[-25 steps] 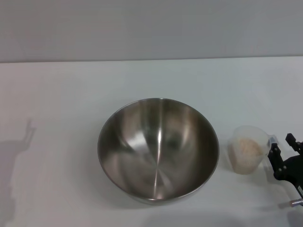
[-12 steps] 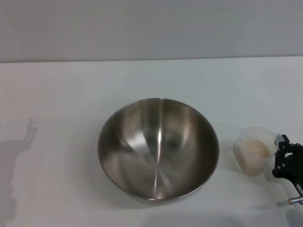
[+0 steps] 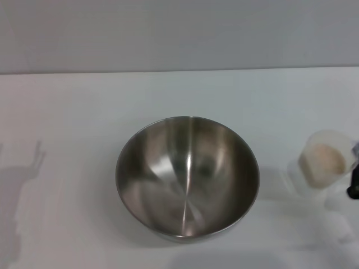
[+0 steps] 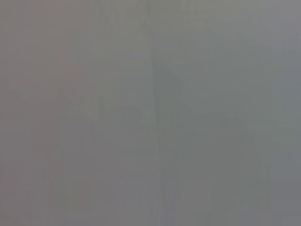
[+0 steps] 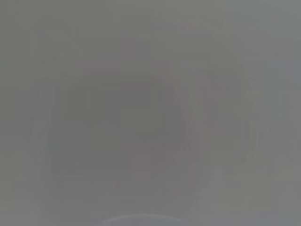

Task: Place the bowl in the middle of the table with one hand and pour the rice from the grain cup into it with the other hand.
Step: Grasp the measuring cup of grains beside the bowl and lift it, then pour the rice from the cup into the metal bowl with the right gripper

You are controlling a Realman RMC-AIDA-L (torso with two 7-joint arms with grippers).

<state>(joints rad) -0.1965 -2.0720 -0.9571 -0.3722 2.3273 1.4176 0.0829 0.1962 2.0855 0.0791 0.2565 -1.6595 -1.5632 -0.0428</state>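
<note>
Rising off the table [image 3: 84, 106] at far right, the grain cup [image 3: 324, 164] of rice [image 3: 322, 158] has lifted since a second ago, held by the right gripper [image 3: 353, 188], mostly out of frame; the pour into the centred bowl [image 3: 187, 177] looks next.

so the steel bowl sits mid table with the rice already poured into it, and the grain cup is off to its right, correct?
Not quite. The head view shows the bowl empty, with only bare shiny metal inside. The rice is in the grain cup. The rest holds: the bowl sits mid table and the cup is to its right.
</note>
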